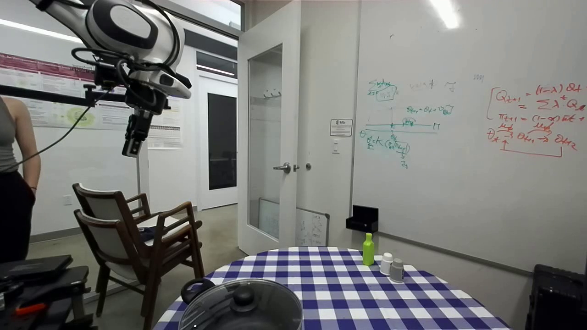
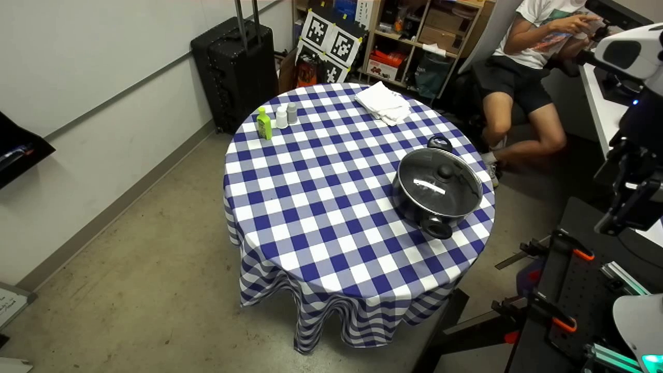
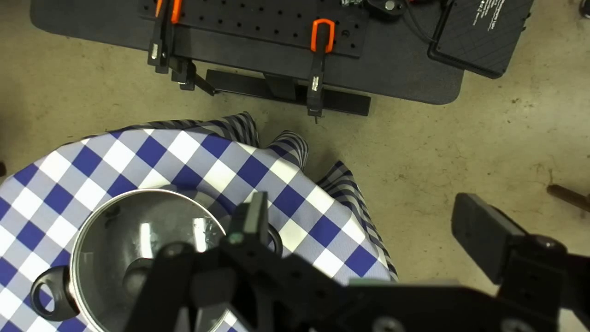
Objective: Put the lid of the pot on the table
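Below and to one side of the raised gripper (image 3: 359, 221), a black pot (image 2: 406, 210) stands on a round table (image 2: 321, 217) dressed in a blue-and-white checked cloth (image 2: 311, 316). The pot's shiny lid (image 2: 432, 178) rests on top of it, black knob (image 2: 445, 171) up, well apart from the gripper. The fingers (image 3: 484, 235) are spread wide, with floor (image 3: 419, 216) and cloth showing between them in the wrist view. Farther from the gripper than the pot, a green bottle (image 2: 264, 126) stands near a white shaker (image 2: 281, 118) and a grey shaker (image 2: 292, 114), and folded white napkins (image 2: 383, 103) lie on the cloth. Lower than the gripper, a black bench (image 3: 405, 83) carries orange-tipped clamps (image 3: 318, 69). A seated person (image 2: 528, 57) in a white T-shirt is past the table's edge, apart from the gripper; in an exterior view, a standing person (image 1: 9, 137) in grey appears to one side of it.
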Motion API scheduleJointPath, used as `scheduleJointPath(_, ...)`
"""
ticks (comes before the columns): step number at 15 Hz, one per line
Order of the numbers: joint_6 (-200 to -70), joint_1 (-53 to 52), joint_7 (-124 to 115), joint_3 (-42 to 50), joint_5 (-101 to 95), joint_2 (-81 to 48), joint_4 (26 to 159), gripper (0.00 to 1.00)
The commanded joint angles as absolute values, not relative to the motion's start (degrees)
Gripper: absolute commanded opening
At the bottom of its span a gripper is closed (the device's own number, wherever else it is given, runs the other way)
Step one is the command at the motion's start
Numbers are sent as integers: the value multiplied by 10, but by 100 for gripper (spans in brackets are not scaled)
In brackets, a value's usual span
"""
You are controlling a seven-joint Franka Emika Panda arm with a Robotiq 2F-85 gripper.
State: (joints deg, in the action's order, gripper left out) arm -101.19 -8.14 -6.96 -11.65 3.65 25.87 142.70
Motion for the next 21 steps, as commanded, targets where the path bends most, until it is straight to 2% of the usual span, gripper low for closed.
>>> scheduleJointPath(1,-1012,-83,-54,-97,51,244,1414,100)
scheduleJointPath(8,-1067,-57,-15,-36,94,169,1340,100)
scheduleJointPath(15,-1252,-31,68,5,119,79,1304,100)
scheduleJointPath(21,-1462,10,48,26,104,1,1320,100)
